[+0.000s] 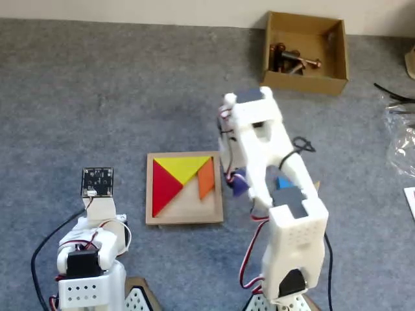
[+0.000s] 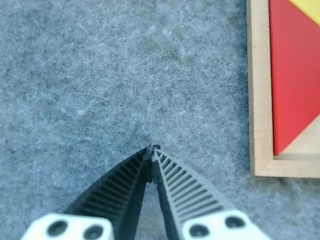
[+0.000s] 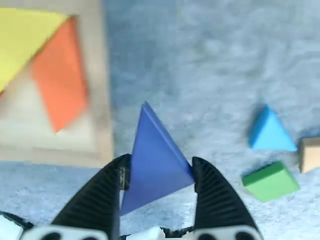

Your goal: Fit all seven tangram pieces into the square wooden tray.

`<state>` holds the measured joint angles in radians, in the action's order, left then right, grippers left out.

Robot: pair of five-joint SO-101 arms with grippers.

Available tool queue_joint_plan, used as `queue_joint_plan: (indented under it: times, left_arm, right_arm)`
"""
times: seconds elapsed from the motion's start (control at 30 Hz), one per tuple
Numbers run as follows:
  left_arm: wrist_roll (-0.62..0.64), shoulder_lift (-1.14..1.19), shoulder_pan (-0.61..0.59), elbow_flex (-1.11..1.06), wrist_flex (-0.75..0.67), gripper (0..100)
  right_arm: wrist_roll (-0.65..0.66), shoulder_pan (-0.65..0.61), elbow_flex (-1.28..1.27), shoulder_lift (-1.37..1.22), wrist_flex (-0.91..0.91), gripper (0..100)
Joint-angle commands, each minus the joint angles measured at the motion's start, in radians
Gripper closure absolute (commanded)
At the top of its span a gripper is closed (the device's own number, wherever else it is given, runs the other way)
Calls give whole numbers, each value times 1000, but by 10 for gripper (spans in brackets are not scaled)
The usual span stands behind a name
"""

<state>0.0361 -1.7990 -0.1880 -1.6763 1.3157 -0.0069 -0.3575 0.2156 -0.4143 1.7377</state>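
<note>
The square wooden tray (image 1: 185, 220) lies mid-table holding a yellow triangle (image 1: 182, 167), a red triangle (image 1: 164, 186) and an orange parallelogram (image 1: 206, 178). Just right of the tray, my right gripper (image 3: 157, 175) is shut on a dark blue triangle (image 3: 153, 160), which shows as a purple-blue bit (image 1: 238, 182) beside the arm in the high view. The tray (image 3: 104, 100) and orange piece (image 3: 59, 85) lie near it. A light blue triangle (image 3: 270, 132), a green block (image 3: 270, 181) and a tan piece (image 3: 310, 155) lie on the carpet. My left gripper (image 2: 151, 148) is shut and empty, over carpet left of the tray (image 2: 260, 100).
A cardboard box (image 1: 305, 52) with metal parts stands at the back right. Clear plastic and cables (image 1: 399, 123) lie at the right edge. A small black circuit board (image 1: 97, 181) sits on the left arm. Grey carpet covers the table.
</note>
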Motion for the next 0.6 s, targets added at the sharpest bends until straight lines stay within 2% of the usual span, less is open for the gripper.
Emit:
queue_joint_plan:
  times: [0.0, 0.57]
  left_arm:
    - [2, 7, -8, -21, 8, 995]
    - [2, 7, -8, -21, 8, 995]
  right_arm:
    - [-8, -45, 54, 61, 22, 994]
    - [-2, -70, 61, 59, 22, 994]
